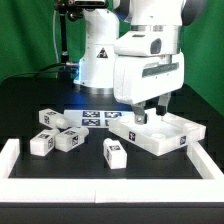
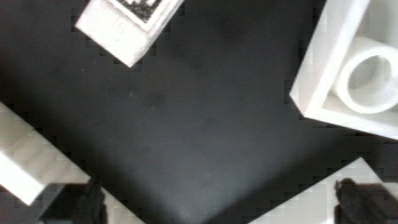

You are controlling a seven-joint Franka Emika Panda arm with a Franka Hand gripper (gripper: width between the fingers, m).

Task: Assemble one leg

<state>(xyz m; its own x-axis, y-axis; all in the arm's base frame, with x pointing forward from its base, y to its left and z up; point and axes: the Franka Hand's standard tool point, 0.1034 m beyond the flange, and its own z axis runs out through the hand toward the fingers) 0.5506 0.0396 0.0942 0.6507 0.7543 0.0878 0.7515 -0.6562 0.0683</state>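
Several legs lie loose on the black table in the exterior view: one [image 1: 48, 118] at the far left, two side by side [image 1: 42, 143] [image 1: 68, 139], and one [image 1: 113, 151] nearer the front. My gripper [image 1: 150, 112] hangs open and empty over the bare table in front of the large white panel [image 1: 160, 132], apart from every leg. In the wrist view the gripper [image 2: 217, 205] has its fingertips [image 2: 71, 205] wide apart over bare black table. The panel's round corner socket [image 2: 365, 85] shows at one side. One leg shows in the wrist view.
The marker board [image 1: 95, 118] lies behind the legs. A low white rim [image 1: 110, 171] borders the table at the front and the exterior view's left. The robot's white base [image 1: 100, 55] stands behind.
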